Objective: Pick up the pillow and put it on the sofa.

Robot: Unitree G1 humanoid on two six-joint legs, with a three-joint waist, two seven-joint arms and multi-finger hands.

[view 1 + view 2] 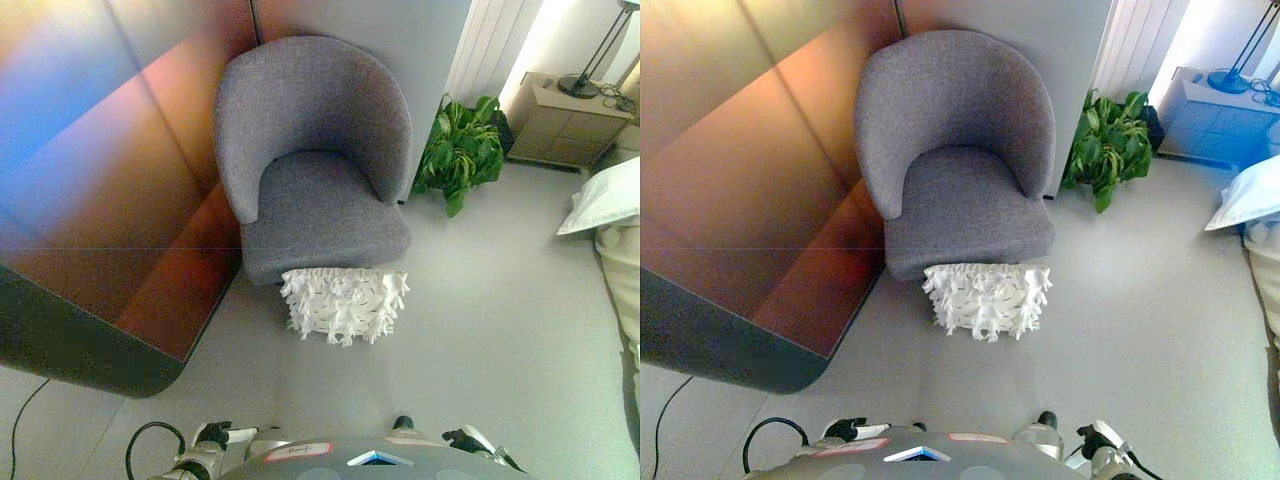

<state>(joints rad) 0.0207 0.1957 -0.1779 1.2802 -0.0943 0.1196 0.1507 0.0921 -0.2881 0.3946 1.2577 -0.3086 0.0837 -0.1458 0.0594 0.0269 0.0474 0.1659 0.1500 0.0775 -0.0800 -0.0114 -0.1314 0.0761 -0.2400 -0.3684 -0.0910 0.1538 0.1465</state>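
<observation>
A white fringed pillow (345,303) lies on the grey floor, leaning against the front of the grey round-backed sofa chair (318,160). The chair's seat (965,200) has nothing on it. My left hand (212,436) shows only as a dark part with a white tip at the bottom edge, well short of the pillow. My right hand (468,439) shows the same way at the bottom right. Both hands are far from the pillow and touch nothing; their fingers are fully spread.
A dark rounded cabinet panel (100,250) fills the left side. A green potted plant (462,150) stands right of the chair, with a beige nightstand (565,125) and lamp behind it. A bed edge with a white pillow (610,200) is at the right.
</observation>
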